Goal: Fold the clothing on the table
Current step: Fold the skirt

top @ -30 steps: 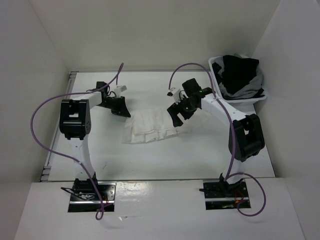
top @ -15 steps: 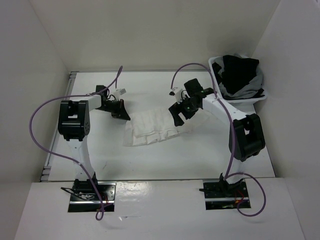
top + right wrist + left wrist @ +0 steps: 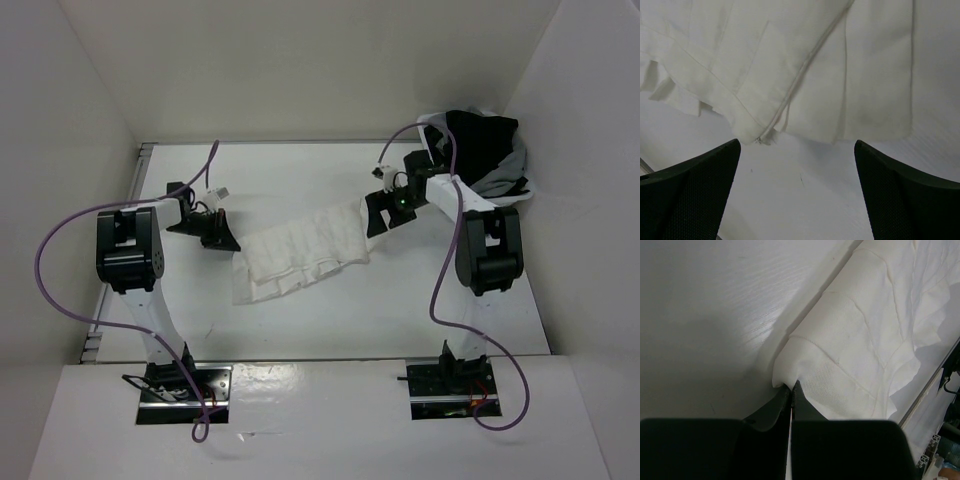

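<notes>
While the table (image 3: 300, 320) fills most of the top view as a broad white sheet, the clothing (image 3: 300, 255) lies across its middle. It is a pale pleated band running from lower left to upper right of the frame, flat but somewhat rumpled along its lower hem. At the upper right a white basket (image 3: 522, 190) holds dark garments (image 3: 480, 140), apart from the work.

The left gripper (image 3: 222, 240) sits at the band's left end. In its wrist view the fingertips (image 3: 788, 392) are pressed together on a corner of the fabric, which bunches up where they bite. The right gripper (image 3: 385, 215) hangs over the band's right end with its fingers (image 3: 700, 185) spread wide and nothing between them. Below it lie the edge of the cloth and a thin zip seam (image 3: 790, 95).

I judge the step to be taking hold of both ends, with one end gripped and the other not yet. Next, the right arm should drop onto that near edge, beside the seam, and close on a single layer. Both ends could then be lifted together for the fold.
</notes>
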Controlling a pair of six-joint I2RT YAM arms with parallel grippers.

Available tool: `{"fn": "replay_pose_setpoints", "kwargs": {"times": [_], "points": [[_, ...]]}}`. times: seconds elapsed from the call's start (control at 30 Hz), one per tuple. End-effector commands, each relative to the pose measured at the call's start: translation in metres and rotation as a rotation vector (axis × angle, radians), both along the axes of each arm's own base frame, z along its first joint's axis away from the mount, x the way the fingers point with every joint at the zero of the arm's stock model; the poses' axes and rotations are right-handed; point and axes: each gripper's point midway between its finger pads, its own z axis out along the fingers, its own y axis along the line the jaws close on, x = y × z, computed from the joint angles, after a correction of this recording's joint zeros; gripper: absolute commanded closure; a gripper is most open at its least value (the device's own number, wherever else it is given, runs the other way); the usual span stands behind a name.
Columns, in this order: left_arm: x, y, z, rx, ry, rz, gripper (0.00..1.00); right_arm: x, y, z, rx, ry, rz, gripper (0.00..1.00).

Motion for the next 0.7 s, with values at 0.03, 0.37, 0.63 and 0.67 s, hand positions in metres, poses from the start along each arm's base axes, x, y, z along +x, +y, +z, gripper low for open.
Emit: {"fn": "replay_pose_setpoints", "kwargs": {"times": [0.03, 0.37, 0.63, 0.67], "points": [[-0.007, 0.003, 0.005, 0.036, -0.032, -0.037, 1.0, 0.019, 0.02, 0.002, 0.082, -0.015, 0.057, 0.02], [-0.013, -0.001, 0.008, 0.016, -0.036, -0.062, 1.0, 0.058, -0.008, 0.005, 0.055, -0.088, -0.008, 0.02], [-0.015, -0.001, 0.008, 0.017, -0.033, -0.068, 1.0, 0.065, -0.023, 0.007, 0.029, -0.125, -0.043, 0.02], [-0.015, -0.001, 0.008, 0.017, -0.033, -0.068, 1.0, 0.064, -0.023, -0.002, 0.027, -0.104, -0.043, 0.02]]}}
